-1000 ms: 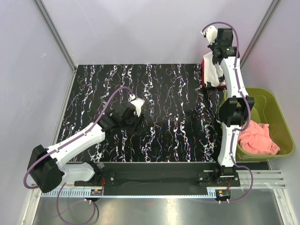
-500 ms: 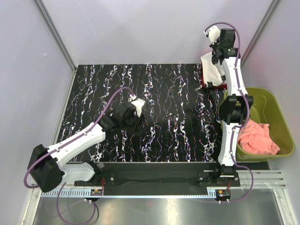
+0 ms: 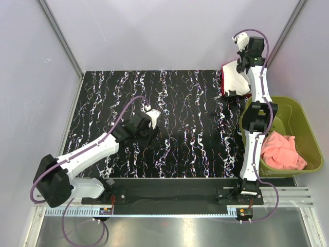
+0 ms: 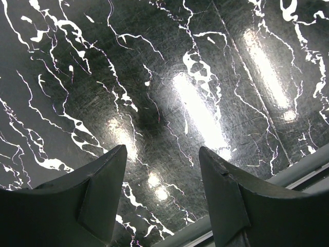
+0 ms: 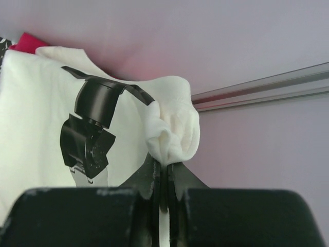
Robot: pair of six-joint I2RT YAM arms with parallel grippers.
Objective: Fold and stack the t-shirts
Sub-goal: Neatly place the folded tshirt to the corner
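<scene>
The cream-white t-shirt (image 3: 235,77) with a black print (image 5: 87,139) lies at the table's far right corner, on top of the magenta-red t-shirt (image 3: 224,91), of which only edges show. My right gripper (image 3: 243,39) is shut on a bunched fold of the white shirt (image 5: 172,134) and holds it lifted against the back wall. The red shirt peeks out at the top left of the right wrist view (image 5: 25,42). My left gripper (image 4: 162,170) is open and empty, low over the bare table near its middle (image 3: 152,114).
An olive-green bin (image 3: 303,123) stands off the table's right edge with a pink cloth (image 3: 281,152) inside. Purple walls and a metal frame rail (image 5: 257,87) close in behind the right gripper. The black marbled table (image 3: 190,128) spreads between the arms.
My right gripper has moved the white shirt's fold down and to the right, toward the right wall. My left arm has shifted slightly right.
</scene>
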